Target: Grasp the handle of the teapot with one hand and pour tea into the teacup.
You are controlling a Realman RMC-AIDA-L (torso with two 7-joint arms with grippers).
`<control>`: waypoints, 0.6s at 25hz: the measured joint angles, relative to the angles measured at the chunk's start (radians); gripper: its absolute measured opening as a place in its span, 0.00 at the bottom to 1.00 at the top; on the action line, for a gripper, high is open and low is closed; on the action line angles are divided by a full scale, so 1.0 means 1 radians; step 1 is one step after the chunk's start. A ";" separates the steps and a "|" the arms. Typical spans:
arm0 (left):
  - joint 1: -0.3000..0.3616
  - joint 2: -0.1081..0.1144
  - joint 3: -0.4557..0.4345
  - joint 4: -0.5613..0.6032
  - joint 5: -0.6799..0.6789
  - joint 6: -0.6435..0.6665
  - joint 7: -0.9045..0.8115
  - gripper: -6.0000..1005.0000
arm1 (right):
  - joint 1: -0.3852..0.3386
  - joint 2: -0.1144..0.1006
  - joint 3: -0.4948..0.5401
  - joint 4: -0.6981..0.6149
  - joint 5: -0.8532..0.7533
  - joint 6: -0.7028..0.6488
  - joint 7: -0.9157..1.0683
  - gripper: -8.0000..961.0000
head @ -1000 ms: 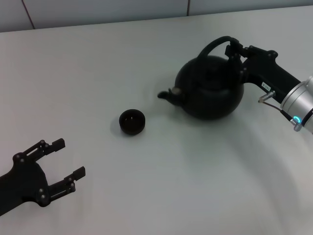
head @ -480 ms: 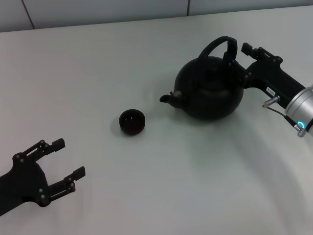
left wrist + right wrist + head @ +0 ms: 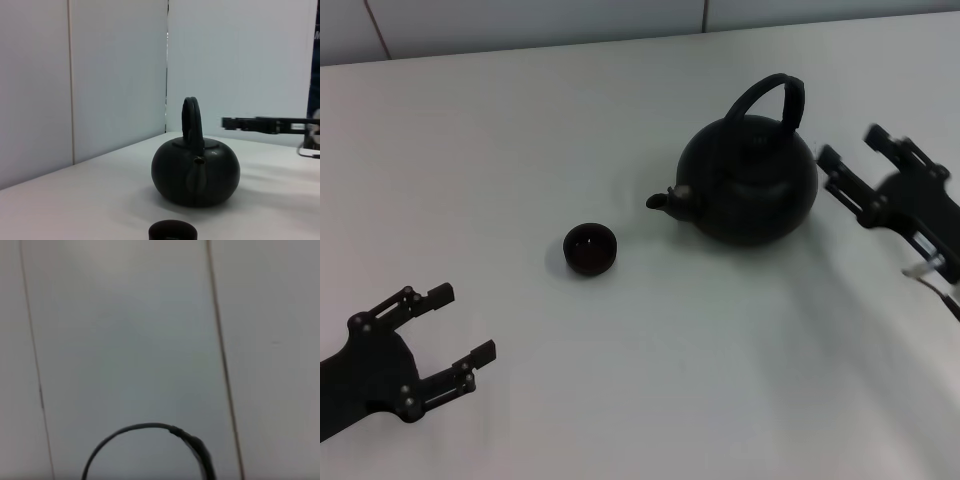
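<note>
**Teapot stands free, right gripper open beside it**

A pale table (image 3: 620, 130) fills the head view. At the near left, the left gripper (image 3: 460, 330) rests low over the table, its two fingers spread and holding nothing. It is well apart from everything else and looks parked.

Moving right, the small dark teacup (image 3: 590, 248) sits upright near the middle of the table. It looks empty, though its dark inside is hard to read. Just to its right, with a clear gap between, is the round black teapot (image 3: 750, 180). Its short spout (image 3: 665, 200) points left toward the teacup. The handle (image 3: 770, 95) arches over the lid, upright, with nothing around it. From the left wrist view the teapot (image 3: 196, 172) faces the camera spout first, and the handle (image 3: 192, 120) shows edge-on.

At the far right, the right gripper (image 3: 865, 170) hangs beside the teapot, near it but not touching. Its fingers are spread wide and point toward the pot.

The step in hand seems to be letting go of the handle and moving away; nothing has been poured. To take hold again well, the right gripper would probably need to rise to the top of the arch, bring one finger to each side of the bar, and close there firmly so the pot hangs level. A hold off to one side could let the pot swing and spill before the spout is over the teacup.
</note>
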State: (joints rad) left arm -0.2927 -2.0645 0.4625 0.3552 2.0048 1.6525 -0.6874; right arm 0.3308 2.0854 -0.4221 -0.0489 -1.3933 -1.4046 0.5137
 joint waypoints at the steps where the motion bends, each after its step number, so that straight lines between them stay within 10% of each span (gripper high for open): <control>1: -0.001 0.000 0.000 -0.001 0.000 -0.001 0.000 0.80 | -0.012 0.000 0.004 0.003 0.000 -0.011 0.000 0.74; 9: -0.036 0.015 0.017 0.020 0.011 0.006 -0.047 0.80 | -0.039 -0.016 -0.097 -0.123 -0.167 -0.148 0.107 0.75; 15: -0.128 0.098 0.132 0.086 0.058 0.027 -0.256 0.80 | -0.006 -0.017 -0.188 -0.397 -0.479 -0.186 0.377 0.75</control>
State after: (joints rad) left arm -0.4207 -1.9665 0.5946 0.4413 2.0631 1.6800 -0.9430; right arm 0.3252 2.0685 -0.6101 -0.4457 -1.8723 -1.5905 0.8903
